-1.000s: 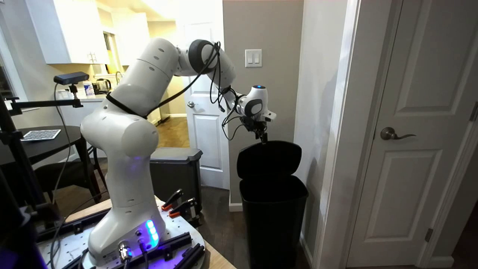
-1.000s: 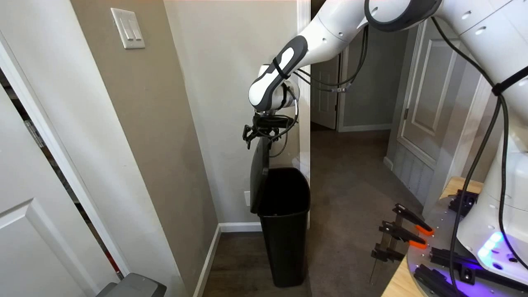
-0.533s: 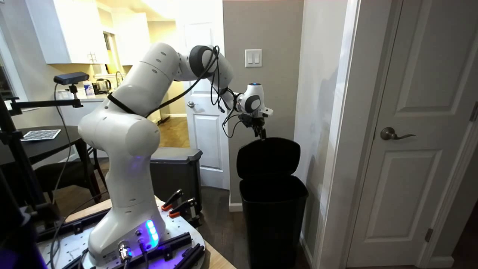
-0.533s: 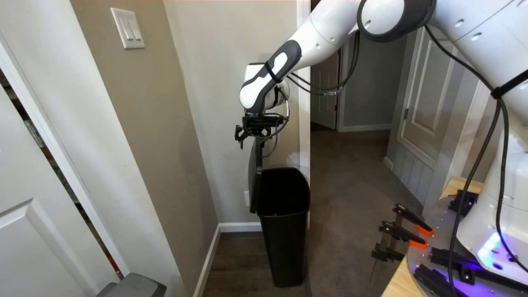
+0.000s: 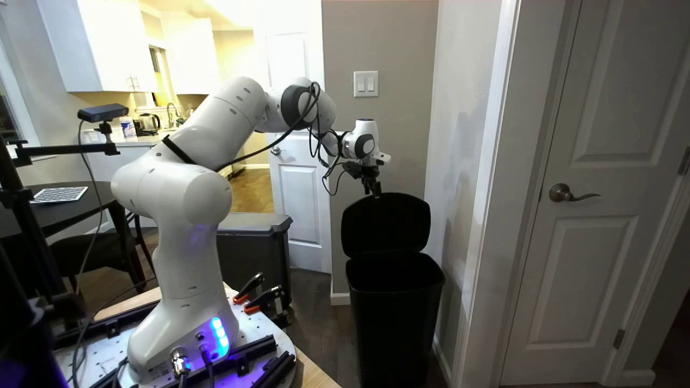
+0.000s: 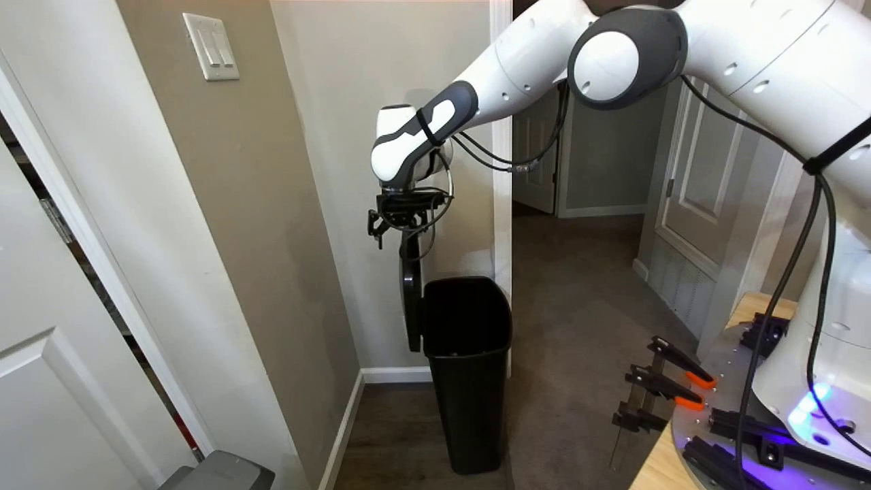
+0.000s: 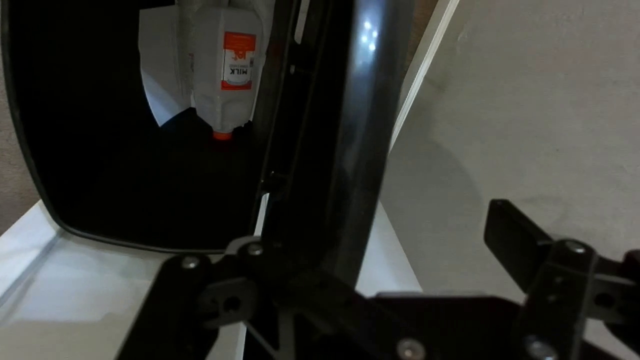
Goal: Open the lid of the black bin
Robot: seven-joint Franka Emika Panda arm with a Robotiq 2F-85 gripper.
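Beyond bench (image 6: pixel 660 469) edge bearing orange-tipped clamps (image 6: pixel 660 383), black bin (image 5: pixel 396 323) stood upright on floor (image 6: pixel 391 429). Lid (image 5: pixel 386 226) stood raised along one side of bin. End effector (image 7: pixel 372 227) was at lid's top edge, fingers (image 7: pixel 515 240) spread wide, lid between; contact undetermined. Milk jug (image 7: pixel 227 70) was inside bin.

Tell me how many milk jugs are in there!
1 that I can see. The milk jug is inside the black bin, near the top of the wrist view. Others may be hidden in the dark there.
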